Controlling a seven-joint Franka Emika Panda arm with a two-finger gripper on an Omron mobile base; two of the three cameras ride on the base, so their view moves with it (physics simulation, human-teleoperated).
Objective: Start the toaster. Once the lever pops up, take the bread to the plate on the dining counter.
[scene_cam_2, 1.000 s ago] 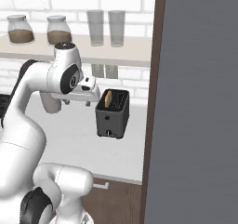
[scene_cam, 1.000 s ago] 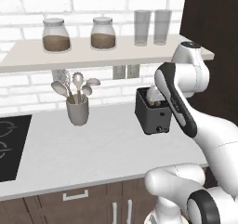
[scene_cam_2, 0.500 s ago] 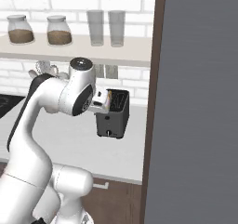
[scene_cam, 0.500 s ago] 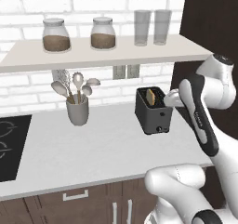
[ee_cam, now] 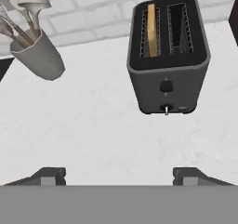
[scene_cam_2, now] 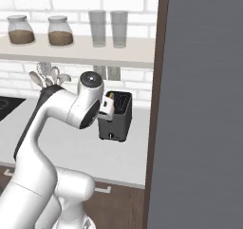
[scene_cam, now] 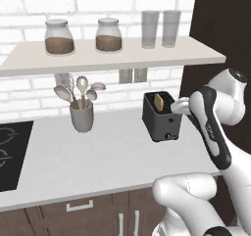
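White arm bent, two-finger gripper (ee_cam: 119,174) spread open, empty, facing the boxy dark toaster (ee_cam: 167,60) holding the tan bread slice (ee_cam: 151,23).

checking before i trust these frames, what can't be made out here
- Gripper: in the base views the arm's own links cover it.
- Bread: just its top edge shows above the slot of the toaster; the rest is inside.
- Toaster lever: too small to tell if down.
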